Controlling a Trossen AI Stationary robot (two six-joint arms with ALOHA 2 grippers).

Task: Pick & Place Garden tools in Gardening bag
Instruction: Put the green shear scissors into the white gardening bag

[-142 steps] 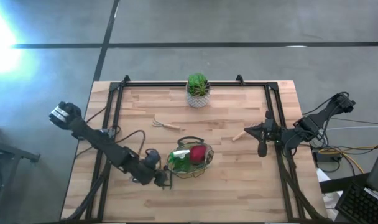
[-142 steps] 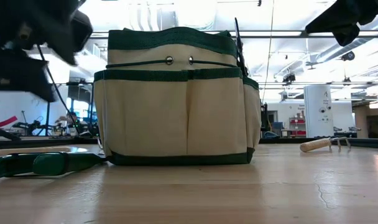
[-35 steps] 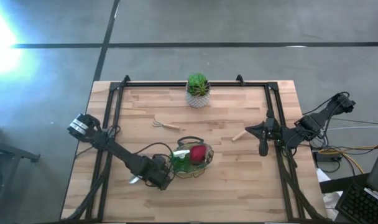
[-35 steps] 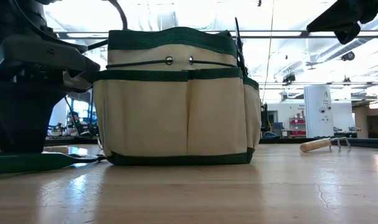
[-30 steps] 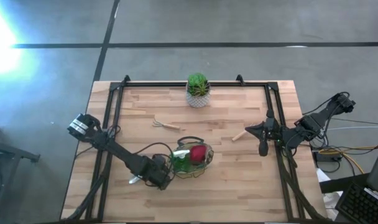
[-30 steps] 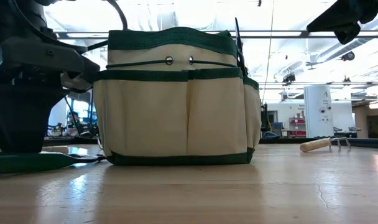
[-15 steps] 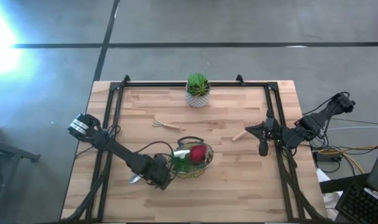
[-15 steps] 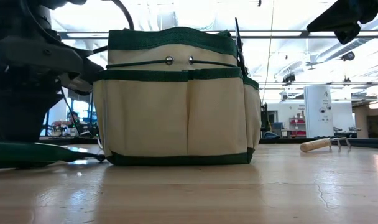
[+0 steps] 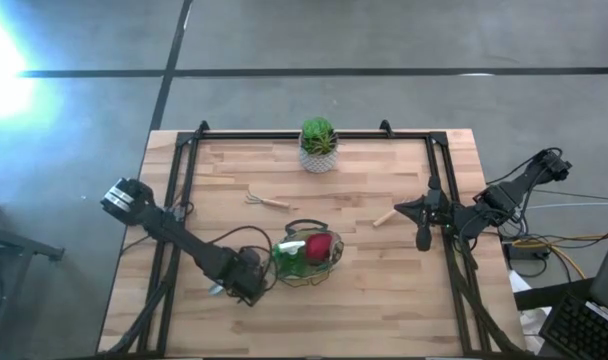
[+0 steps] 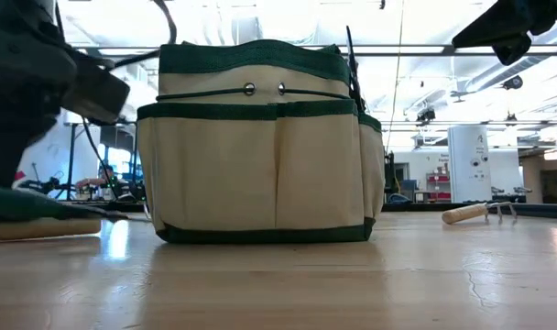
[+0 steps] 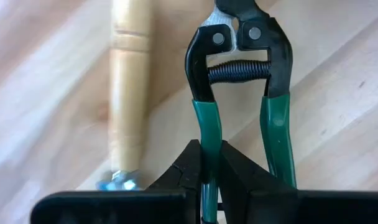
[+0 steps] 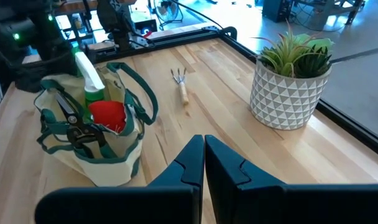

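From above, the left end effector is sitting low on the worktop just left of the gardening bag, while the right end effector is waiting with fingers together near the right edge. In the left wrist view, its fingers are pinching one green handle of the pruning shears, whose long axis is running straight away from the camera, blades leading, beside a wooden handle lying nearly parallel.
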